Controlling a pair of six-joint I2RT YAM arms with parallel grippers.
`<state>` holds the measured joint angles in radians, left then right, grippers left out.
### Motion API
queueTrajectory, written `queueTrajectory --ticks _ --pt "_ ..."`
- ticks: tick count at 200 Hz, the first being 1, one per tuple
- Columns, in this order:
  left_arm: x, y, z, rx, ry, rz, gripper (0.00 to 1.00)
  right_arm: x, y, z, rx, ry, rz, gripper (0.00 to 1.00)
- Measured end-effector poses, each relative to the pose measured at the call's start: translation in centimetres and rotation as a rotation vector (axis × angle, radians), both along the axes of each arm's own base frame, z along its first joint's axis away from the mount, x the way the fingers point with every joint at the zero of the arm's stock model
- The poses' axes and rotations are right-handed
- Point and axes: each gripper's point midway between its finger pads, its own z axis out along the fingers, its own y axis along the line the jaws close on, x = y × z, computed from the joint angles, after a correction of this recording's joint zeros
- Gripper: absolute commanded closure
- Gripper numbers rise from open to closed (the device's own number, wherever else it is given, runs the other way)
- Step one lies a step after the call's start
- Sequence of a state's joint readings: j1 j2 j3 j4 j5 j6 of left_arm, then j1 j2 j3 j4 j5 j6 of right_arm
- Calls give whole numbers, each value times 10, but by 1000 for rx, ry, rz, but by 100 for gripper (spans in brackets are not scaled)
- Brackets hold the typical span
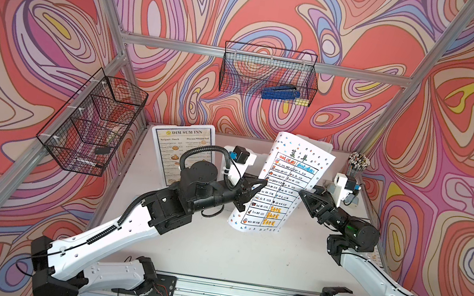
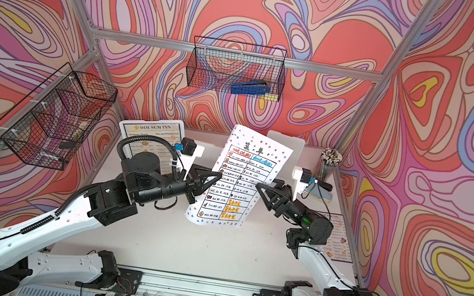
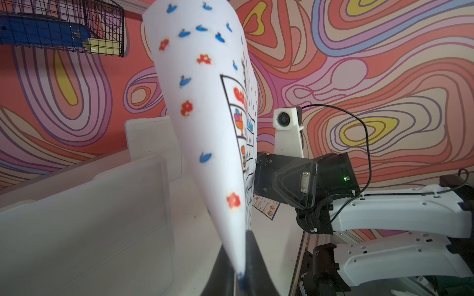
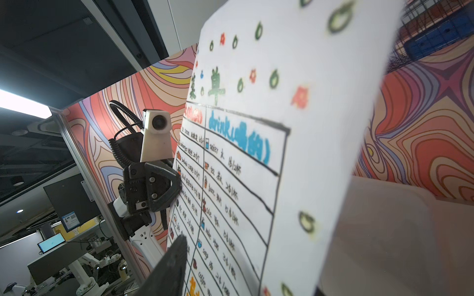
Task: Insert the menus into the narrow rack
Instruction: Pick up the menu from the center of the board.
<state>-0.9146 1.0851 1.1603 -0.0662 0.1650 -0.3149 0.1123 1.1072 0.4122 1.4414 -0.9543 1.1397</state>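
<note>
The left pincer (image 1: 261, 184) pinches one side edge of the white menu (image 1: 288, 170), which hangs upright and curled between the two pincers. The right pincer (image 1: 302, 194) has its jaws either side of the opposite edge; whether they press it cannot be told. A DIM SUM INN menu (image 1: 179, 146) stands just beyond the left pincer.

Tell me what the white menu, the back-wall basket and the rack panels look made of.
White menu: thin matte paper, seemingly; it curls along its length.
Back-wall basket: black wire mesh, likely coated metal.
Rack panels: frosted, translucent white plastic, apparently; rigid, with rounded corners.
</note>
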Motion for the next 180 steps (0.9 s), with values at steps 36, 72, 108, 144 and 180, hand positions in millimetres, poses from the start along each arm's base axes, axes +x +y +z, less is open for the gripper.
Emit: queueTrajectory --ticks 36,72,108,144,180 --pt "1 2 1 -8 -2 3 88 2 0 -1 4 16 -2 80" --pt "4 1 -2 -2 3 4 62 3 -1 -1 5 18 -9 100" --pt "21 7 -12 23 23 46 12 12 -1 2 -24 24 -51 100" --pt "63 46 -13 -4 67 147 12 30 -2 27 -83 -25 -137 100" --pt "77 55 -15 -9 83 135 14 47 0 53 -120 -72 -161 100"
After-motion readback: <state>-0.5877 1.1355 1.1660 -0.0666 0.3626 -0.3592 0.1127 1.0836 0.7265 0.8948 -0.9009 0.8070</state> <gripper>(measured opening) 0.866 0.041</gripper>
